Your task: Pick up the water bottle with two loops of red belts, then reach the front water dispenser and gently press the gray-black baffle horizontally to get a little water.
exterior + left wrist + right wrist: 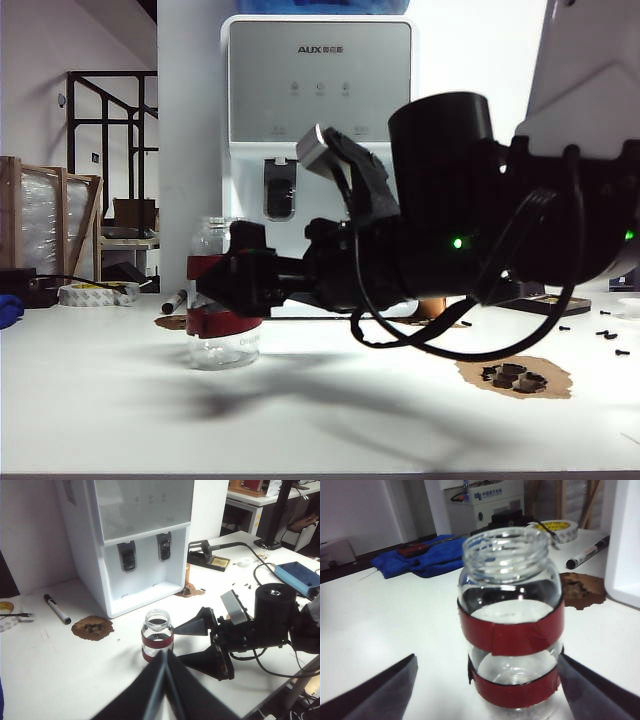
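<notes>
Right gripper [485, 690] open astride water bottle [510, 630], left gripper [165, 672] seemingly shut above.

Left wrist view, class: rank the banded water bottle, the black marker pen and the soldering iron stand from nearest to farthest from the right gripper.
1. water bottle: standing between the open fingers of the right gripper, before the water dispenser.
2. soldering iron stand: behind the gripper, beside the dispenser.
3. marker pen: across the table beyond the bottle, on the dispenser's other side.
</notes>
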Tool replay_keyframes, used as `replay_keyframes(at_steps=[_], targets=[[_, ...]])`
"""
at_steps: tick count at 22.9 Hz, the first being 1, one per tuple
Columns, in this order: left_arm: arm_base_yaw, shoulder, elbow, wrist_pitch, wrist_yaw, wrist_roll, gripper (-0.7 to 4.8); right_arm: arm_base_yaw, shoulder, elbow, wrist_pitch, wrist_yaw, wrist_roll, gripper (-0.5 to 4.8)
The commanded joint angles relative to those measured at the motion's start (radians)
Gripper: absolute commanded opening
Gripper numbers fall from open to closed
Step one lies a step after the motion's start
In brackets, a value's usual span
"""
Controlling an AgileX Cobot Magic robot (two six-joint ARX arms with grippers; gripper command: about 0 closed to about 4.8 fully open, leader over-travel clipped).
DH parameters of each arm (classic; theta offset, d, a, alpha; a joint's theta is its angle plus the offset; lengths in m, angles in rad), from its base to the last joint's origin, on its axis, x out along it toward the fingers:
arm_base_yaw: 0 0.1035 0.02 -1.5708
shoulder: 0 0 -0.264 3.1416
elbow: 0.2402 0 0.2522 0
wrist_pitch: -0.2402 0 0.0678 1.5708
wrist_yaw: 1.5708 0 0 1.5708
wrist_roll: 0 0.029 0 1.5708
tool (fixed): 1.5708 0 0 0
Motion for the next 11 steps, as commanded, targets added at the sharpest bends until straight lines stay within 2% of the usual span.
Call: replay_keyframes(at_steps=[1, 11], targets=[[0.000, 0.004, 0.003, -0.014, 0.003, -0.001, -0.04, 0.003, 0.007, 0.017, 0.014, -0.013, 0.000, 4.79], [0.000, 0.004, 0.013, -0.054, 0.003, 0.008, -0.04, 0.002, 0.060, 0.079, -0.016, 0.033, -0.035, 4.79]])
